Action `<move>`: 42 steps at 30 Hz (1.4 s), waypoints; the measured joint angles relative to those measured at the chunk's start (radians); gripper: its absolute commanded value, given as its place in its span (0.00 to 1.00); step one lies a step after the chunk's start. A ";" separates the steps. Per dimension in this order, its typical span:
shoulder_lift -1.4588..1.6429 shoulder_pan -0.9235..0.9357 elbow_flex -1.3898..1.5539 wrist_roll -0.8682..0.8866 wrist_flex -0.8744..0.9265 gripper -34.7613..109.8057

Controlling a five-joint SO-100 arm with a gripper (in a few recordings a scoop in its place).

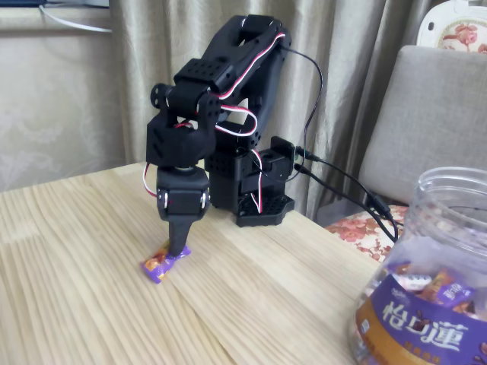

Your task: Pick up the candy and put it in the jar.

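Nearest your camera, at the table's near right corner, stands the jar (426,281), clear plastic and wide-mouthed, cut off by the picture's right and lower edges. You can read white characters on its purple and brown label, and you can see wrapped sweets through its wall.

Beneath everything lies the table (91,304), pale wood with its grain running from far left toward near right; its far edge meets the curtain.

At the table's far edge you see the black arm (228,84), folded over its base, with red and white wires looped along it and black cables trailing off to the right.

Note the claw (178,247), pointing straight down near the middle of the table, its tip touching the candy. You cannot tell from this angle how far its fingers are parted, nor whether they grip the wrapper.

Smallest, the candy (163,263) lies flat on the wood. Its long axis runs diagonally, one crimped purple end toward the near left, the other under the claw's tip toward the far right. It lies well apart from the jar.
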 measured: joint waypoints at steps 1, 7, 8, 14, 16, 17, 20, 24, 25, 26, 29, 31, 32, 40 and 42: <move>-0.003 0.005 -0.006 0.002 0.000 0.24; -0.006 0.037 -0.043 0.018 0.015 0.24; -0.006 0.048 -0.052 0.018 0.021 0.24; 0.017 0.078 -0.120 0.063 0.064 0.24; 0.020 0.081 -0.127 0.078 0.074 0.33; 0.020 0.077 -0.127 0.083 0.077 0.40; 0.009 0.072 -0.126 0.078 0.071 0.49; 0.009 0.054 -0.120 0.041 0.044 0.58; 0.009 0.061 -0.110 0.029 0.041 0.60; 0.009 0.067 -0.101 0.012 0.031 0.60; -0.015 0.094 -0.075 -0.043 0.005 0.60; -0.020 0.092 -0.060 -0.081 -0.006 0.58; -0.018 0.094 -0.051 -0.106 -0.009 0.58; 0.120 0.141 -0.051 -0.258 0.147 0.58; 0.158 0.143 -0.081 -0.276 0.213 0.58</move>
